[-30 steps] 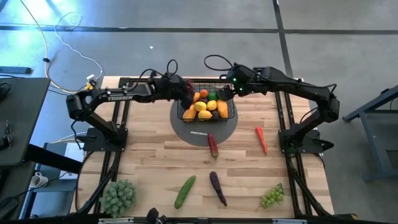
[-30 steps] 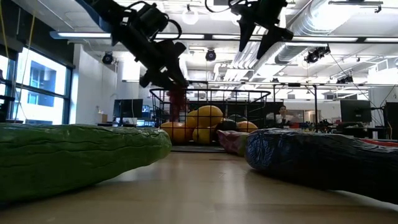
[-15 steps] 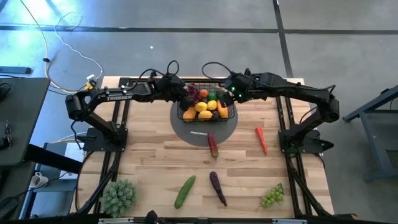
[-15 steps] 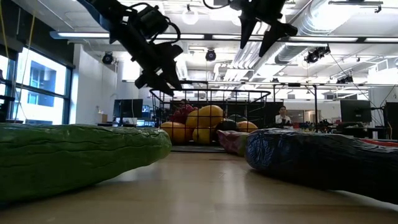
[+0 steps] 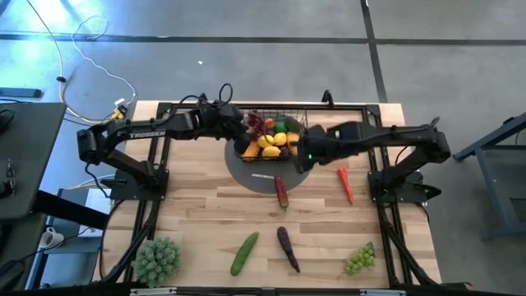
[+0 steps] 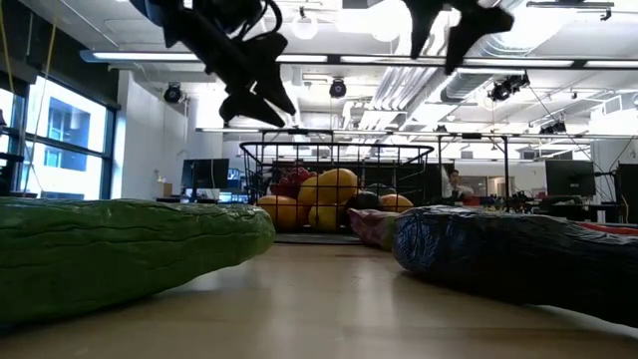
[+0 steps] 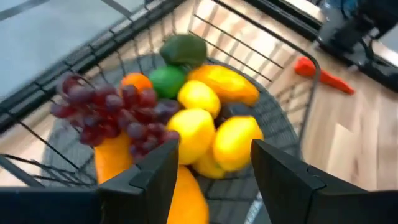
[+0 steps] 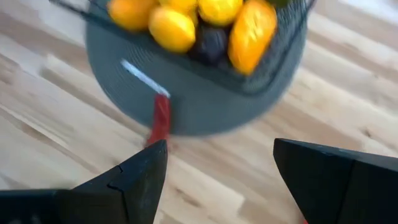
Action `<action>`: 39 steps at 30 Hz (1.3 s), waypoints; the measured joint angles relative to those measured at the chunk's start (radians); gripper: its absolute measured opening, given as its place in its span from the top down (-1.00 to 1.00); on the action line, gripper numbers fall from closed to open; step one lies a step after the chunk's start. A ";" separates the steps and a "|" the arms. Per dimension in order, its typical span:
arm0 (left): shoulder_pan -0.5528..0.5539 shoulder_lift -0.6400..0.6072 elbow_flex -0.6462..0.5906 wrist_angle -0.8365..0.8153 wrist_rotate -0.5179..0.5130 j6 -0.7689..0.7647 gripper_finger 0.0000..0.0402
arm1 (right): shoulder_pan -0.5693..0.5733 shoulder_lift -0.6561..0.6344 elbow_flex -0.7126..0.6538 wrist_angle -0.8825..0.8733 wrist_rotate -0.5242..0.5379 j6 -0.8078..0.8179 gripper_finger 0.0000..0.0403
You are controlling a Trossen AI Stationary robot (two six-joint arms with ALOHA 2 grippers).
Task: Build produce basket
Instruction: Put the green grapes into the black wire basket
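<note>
The black wire basket stands on a flat grey disc at the far middle of the table. It holds yellow and orange fruits, a lime, and the purple grapes at its left side. My left gripper hovers open above the basket's left edge, seen also in the wrist view and low view. My right gripper hangs open over the disc's right rim. A red chili, eggplant, cucumber and green grapes lie on the table.
A red-and-green vegetable lies across the disc's near edge, its far half on the disc. A white strip sits on the disc. A spiky green clump occupies the near left corner. Bare wood shows between basket and near-side produce.
My left gripper let the purple grapes go into the basket's left side, then rose and drew slightly toward the table's left. My right gripper swung from the basket's far right corner toward the near edge, ending over the disc's right rim.
</note>
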 joint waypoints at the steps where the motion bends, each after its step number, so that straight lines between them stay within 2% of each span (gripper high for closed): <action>1: -0.010 -0.002 0.000 -0.009 0.000 0.000 0.04 | 0.022 0.004 0.000 -0.027 0.002 0.024 -0.37; 8: -0.073 -0.011 0.000 -0.043 -0.002 0.008 0.04 | 0.182 0.037 0.000 -0.137 -0.002 0.172 -0.37; 18: -0.113 -0.011 0.000 -0.051 -0.008 0.005 0.04 | 0.371 0.054 0.000 -0.158 -0.115 0.153 -0.37; 29: -0.172 -0.010 0.000 -0.052 -0.013 -0.145 0.04 | 0.595 0.055 0.000 -0.217 -0.113 0.009 -0.37; 35: -0.221 -0.022 -0.001 -0.055 -0.076 -0.304 0.04 | 0.744 0.055 0.000 -0.218 -0.106 -0.011 -0.37; 39: -0.255 -0.054 -0.001 -0.054 -0.161 -0.351 0.04 | 0.851 0.056 0.000 -0.216 -0.062 0.022 -0.37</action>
